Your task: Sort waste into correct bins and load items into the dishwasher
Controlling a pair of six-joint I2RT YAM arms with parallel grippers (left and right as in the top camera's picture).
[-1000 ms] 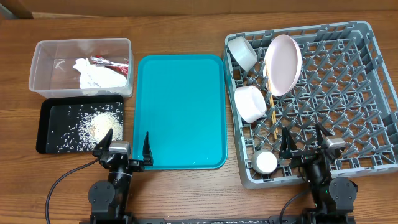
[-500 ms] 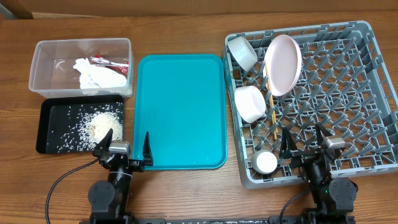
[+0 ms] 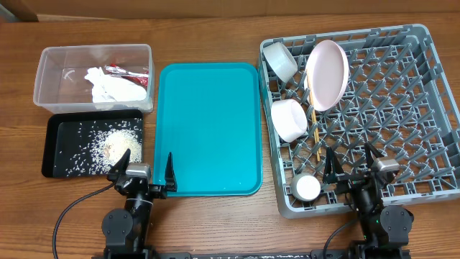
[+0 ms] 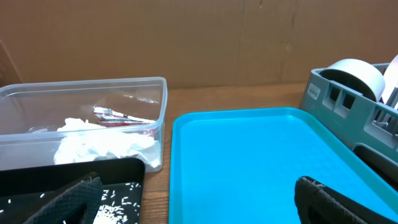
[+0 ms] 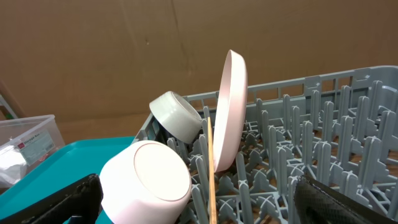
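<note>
The grey dish rack (image 3: pixel 402 108) holds a pale pink plate on edge (image 3: pixel 327 74), two white bowls (image 3: pixel 279 60) (image 3: pixel 290 119), a small round white dish (image 3: pixel 307 188) at its front left, and wooden chopsticks (image 3: pixel 315 133). The clear tub (image 3: pixel 50 79) holds the crumpled napkin (image 3: pixel 111 88) and the red-and-white wrapper (image 3: pixel 128 70). The black tray (image 3: pixel 57 144) holds loose rice (image 3: pixel 115 142). My left gripper (image 3: pixel 144 173) is open and empty at the teal tray's front left corner. My right gripper (image 3: pixel 353 167) is open and empty over the rack's front edge. The right wrist view shows the plate (image 5: pixel 231 112), a bowl (image 5: pixel 146 180) and a chopstick (image 5: pixel 210 174).
The teal serving tray (image 3: pixel 208 129) lies between the bins and the rack and shows in the left wrist view (image 4: pixel 249 162). A brown cardboard wall (image 4: pixel 186 37) stands behind the wooden table (image 3: pixel 215 223).
</note>
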